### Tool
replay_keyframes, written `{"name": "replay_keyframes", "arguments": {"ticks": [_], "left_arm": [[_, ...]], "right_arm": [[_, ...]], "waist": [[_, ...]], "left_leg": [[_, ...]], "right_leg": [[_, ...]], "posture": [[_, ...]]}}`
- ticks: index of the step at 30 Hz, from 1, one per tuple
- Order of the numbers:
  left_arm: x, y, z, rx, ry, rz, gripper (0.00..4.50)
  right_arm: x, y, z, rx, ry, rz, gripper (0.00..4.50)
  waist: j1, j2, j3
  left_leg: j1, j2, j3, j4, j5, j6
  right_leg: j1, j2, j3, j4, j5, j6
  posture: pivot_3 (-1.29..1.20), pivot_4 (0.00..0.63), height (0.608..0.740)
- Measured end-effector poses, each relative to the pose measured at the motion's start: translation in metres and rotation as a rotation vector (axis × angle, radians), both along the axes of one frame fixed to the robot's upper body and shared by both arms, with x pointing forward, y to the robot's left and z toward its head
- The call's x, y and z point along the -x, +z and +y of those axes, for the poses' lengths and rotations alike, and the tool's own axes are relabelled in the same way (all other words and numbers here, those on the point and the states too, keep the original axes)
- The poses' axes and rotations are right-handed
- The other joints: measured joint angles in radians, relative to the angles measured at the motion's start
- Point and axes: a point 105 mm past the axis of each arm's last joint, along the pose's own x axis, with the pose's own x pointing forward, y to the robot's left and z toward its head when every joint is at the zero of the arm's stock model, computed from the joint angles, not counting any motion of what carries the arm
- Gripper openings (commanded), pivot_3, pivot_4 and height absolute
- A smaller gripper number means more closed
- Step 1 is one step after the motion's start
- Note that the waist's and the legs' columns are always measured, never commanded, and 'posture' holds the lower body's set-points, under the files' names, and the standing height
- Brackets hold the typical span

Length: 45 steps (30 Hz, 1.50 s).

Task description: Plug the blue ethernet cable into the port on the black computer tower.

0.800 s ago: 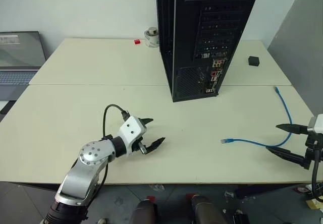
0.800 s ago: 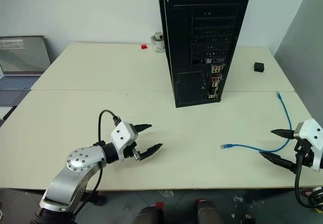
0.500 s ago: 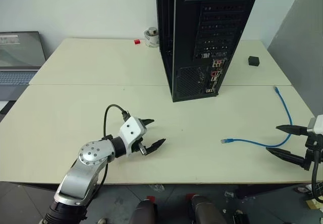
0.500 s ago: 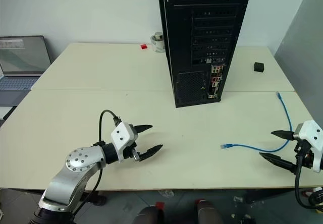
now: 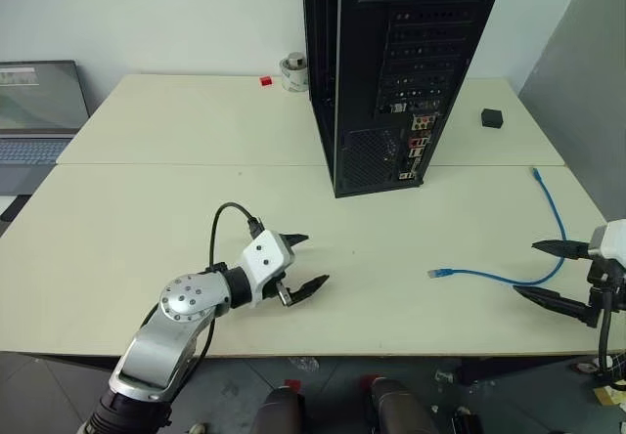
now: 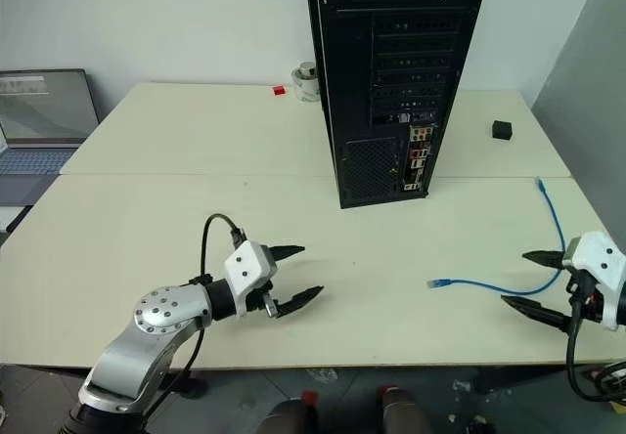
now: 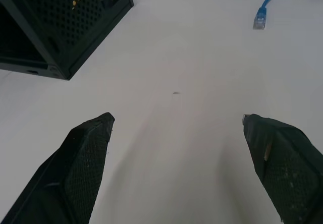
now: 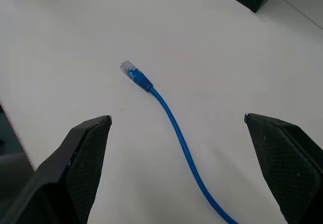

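Left gripper [image 5: 301,263] spread wide over bare table [image 5: 147,209], holding nothing, near the front edge. Right gripper [image 5: 554,274] also spread wide and empty, at the table's right front corner, pointed toward the blue cable [image 5: 544,248]. Cable lying loose on the table, near plug [image 8: 129,70] between the two grippers, far plug [image 5: 534,172] toward the right edge. Black computer tower [image 5: 391,72] upright mid-table, rear ports facing front, well apart from the cable.

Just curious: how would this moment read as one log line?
blue ethernet cable: loose on table | black computer tower: unplugged | left end effector: open | right end effector: open
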Motion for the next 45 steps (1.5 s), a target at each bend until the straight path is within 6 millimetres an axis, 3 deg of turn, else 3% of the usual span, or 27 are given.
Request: {"name": "replay_keyframes", "arguments": {"ticks": [5, 11, 15, 24, 27, 31, 34, 35, 44, 45], "left_arm": [[0.013, -0.005, -0.004, -0.068, -0.086, 0.019, 4.33], [0.024, -0.002, -0.016, -0.033, -0.153, 0.021, 4.33], [0.024, 0.001, -0.019, -0.037, -0.169, 0.004, 4.33], [0.026, -0.001, -0.027, -0.030, -0.190, 0.006, 4.33], [0.025, -0.001, -0.027, -0.036, -0.183, 0.002, 4.50], [0.024, -0.001, -0.026, -0.038, -0.177, 0.001, 4.50], [0.024, -0.002, -0.026, -0.039, -0.176, 0.001, 4.50], [0.025, -0.002, -0.026, -0.040, -0.176, 0.002, 4.50], [0.026, -0.005, -0.027, -0.047, -0.181, 0.015, 4.50], [0.025, -0.006, -0.027, -0.043, -0.171, 0.028, 4.50]], "right_arm": [[-0.005, 0.001, 0.013, 0.004, 0.062, -0.003, 4.48], [-0.017, -0.002, 0.038, 0.027, 0.156, 0.000, 4.48], [-0.035, -0.014, 0.042, 0.067, 0.189, 0.031, 4.48], [-0.050, -0.044, 0.054, 0.121, 0.289, 0.094, 4.48], [-0.053, -0.053, 0.048, 0.154, 0.288, 0.118, 4.04], [-0.055, -0.065, 0.041, 0.151, 0.267, 0.156, 3.02], [-0.057, -0.066, 0.038, 0.144, 0.253, 0.163, 2.50], [-0.058, -0.066, 0.037, 0.141, 0.248, 0.164, 2.11], [-0.063, -0.066, 0.043, 0.157, 0.262, 0.139, 0.01], [-0.063, -0.066, 0.045, 0.157, 0.269, 0.133, 0.01]], "waist": [[-0.001, 0.000, 0.000], [0.000, 0.000, 0.000], [-0.002, 0.000, 0.000], [0.000, 0.000, 0.000], [0.000, 0.000, 0.000], [0.000, 0.000, 0.000], [-0.001, 0.000, 0.000], [-0.001, 0.000, 0.000], [-0.001, 0.000, 0.000], [-0.001, 0.000, 0.000]], "left_leg": [[0.000, 0.000, 0.000, 0.000, 0.000, 0.000], [0.000, 0.000, 0.000, 0.000, 0.000, 0.000], [0.001, 0.000, 0.000, 0.001, 0.000, 0.000], [0.000, 0.000, -0.003, 0.001, 0.000, 0.000], [0.001, 0.000, -0.003, 0.001, 0.000, 0.000], [0.001, 0.000, -0.003, 0.001, 0.000, 0.000], [0.001, 0.000, -0.003, 0.001, 0.000, 0.000], [0.001, 0.000, -0.003, 0.001, 0.000, 0.000], [0.001, 0.000, -0.003, 0.001, 0.000, 0.000], [0.001, 0.000, -0.003, 0.001, 0.000, 0.000]], "right_leg": [[0.000, 0.000, 0.000, 0.000, 0.000, 0.000], [0.000, 0.000, 0.000, 0.000, 0.000, 0.000], [0.000, 0.000, 0.000, 0.000, 0.000, 0.000], [0.000, 0.000, 0.000, 0.000, 0.000, -0.001], [0.000, 0.000, 0.000, 0.000, 0.000, -0.001], [0.000, -0.001, 0.000, 0.001, 0.000, -0.001], [0.000, -0.001, 0.000, 0.001, 0.000, -0.001], [0.000, -0.001, 0.000, 0.001, 0.000, -0.001], [0.000, -0.001, 0.000, 0.001, 0.000, -0.001], [0.000, -0.001, 0.000, 0.001, 0.000, -0.001]], "posture": [[0.00, 0.150, 0.740], [0.00, 0.150, 0.740], [0.00, 0.150, 0.740], [0.00, 0.150, 0.740], [0.00, 0.150, 0.740], [0.00, 0.150, 0.740], [0.00, 0.150, 0.740], [0.00, 0.150, 0.740], [0.00, 0.150, 0.740], [0.00, 0.150, 0.740]]}}
